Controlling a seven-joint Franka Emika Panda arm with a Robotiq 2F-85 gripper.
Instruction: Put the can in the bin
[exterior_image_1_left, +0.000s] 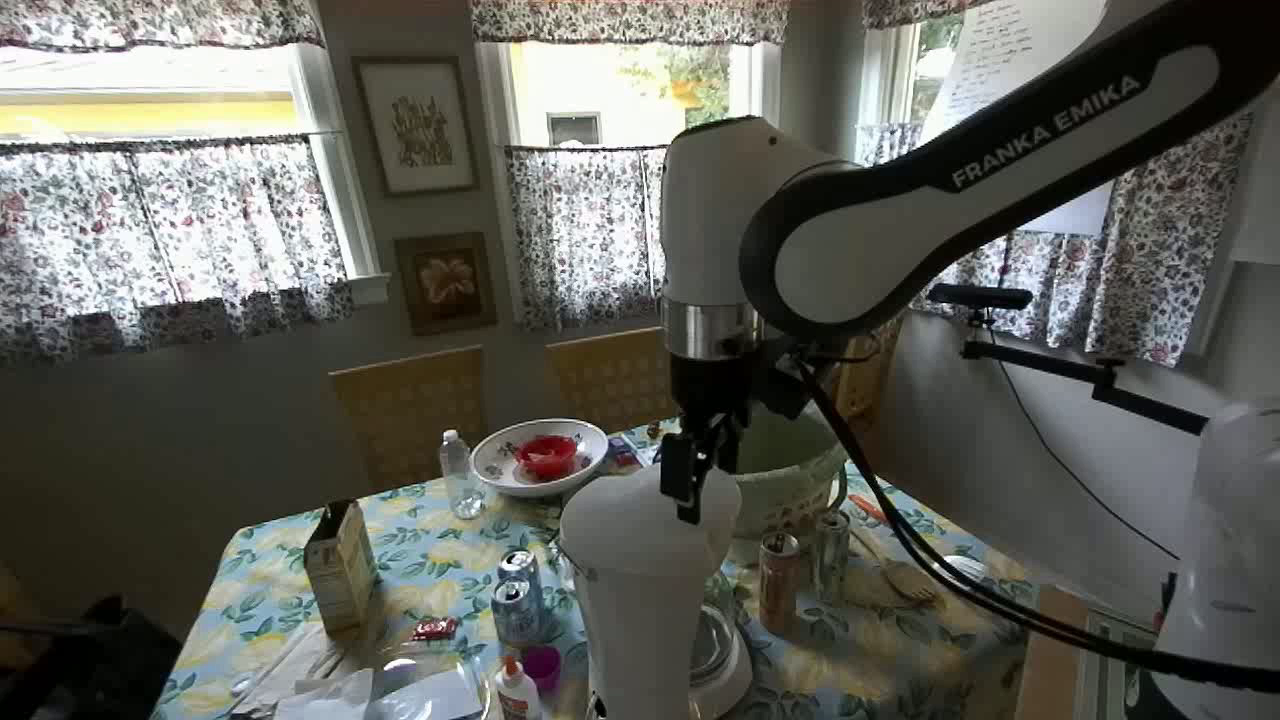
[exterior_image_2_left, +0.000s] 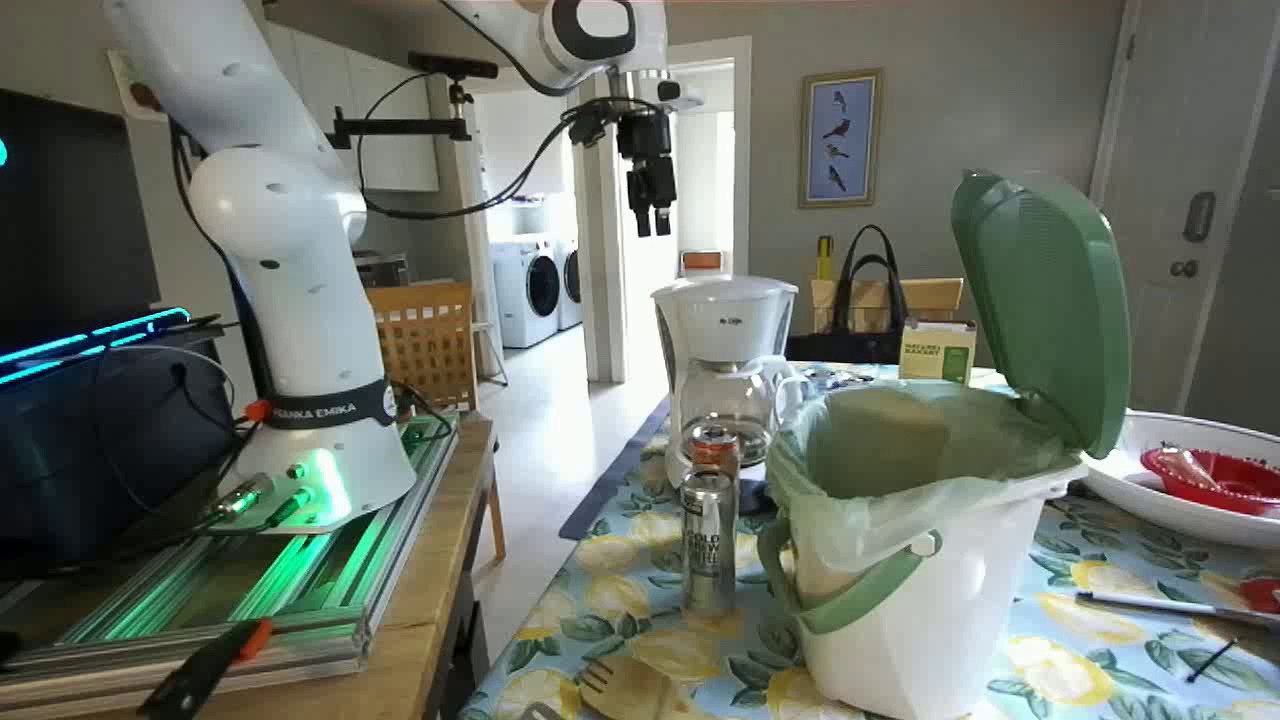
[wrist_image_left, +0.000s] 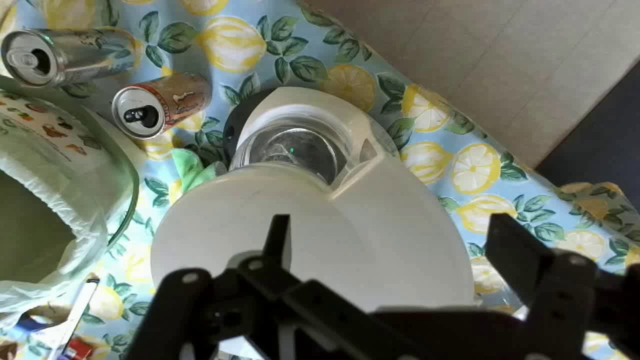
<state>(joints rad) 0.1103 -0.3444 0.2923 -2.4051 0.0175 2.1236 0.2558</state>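
Observation:
The bin (exterior_image_2_left: 930, 610) is white with a liner and a green handle; its green domed lid (exterior_image_2_left: 1050, 310) stands open. The bin also shows in an exterior view (exterior_image_1_left: 785, 500) behind my gripper, and at the left of the wrist view (wrist_image_left: 95, 165). A silver can (exterior_image_2_left: 708, 560) and an orange can (exterior_image_2_left: 716, 452) stand upright beside the bin. Both show in the wrist view, silver (wrist_image_left: 95, 55) and orange (wrist_image_left: 185, 97). Two more cans (exterior_image_1_left: 516, 612) (exterior_image_1_left: 519, 567) stand past the coffee maker. My gripper (wrist_image_left: 392, 240) is open and empty, above the coffee maker; it shows in both exterior views (exterior_image_1_left: 690, 490) (exterior_image_2_left: 653, 220).
The tall white coffee maker (exterior_image_2_left: 725, 320) with its glass carafe (wrist_image_left: 300, 147) stands right below my gripper. A white bowl (exterior_image_1_left: 500, 470) holds a red dish. A bottle (exterior_image_1_left: 460, 475), a carton (exterior_image_1_left: 340, 570), a glue bottle (exterior_image_1_left: 516, 690) and a wooden fork (exterior_image_2_left: 625, 685) are on the table.

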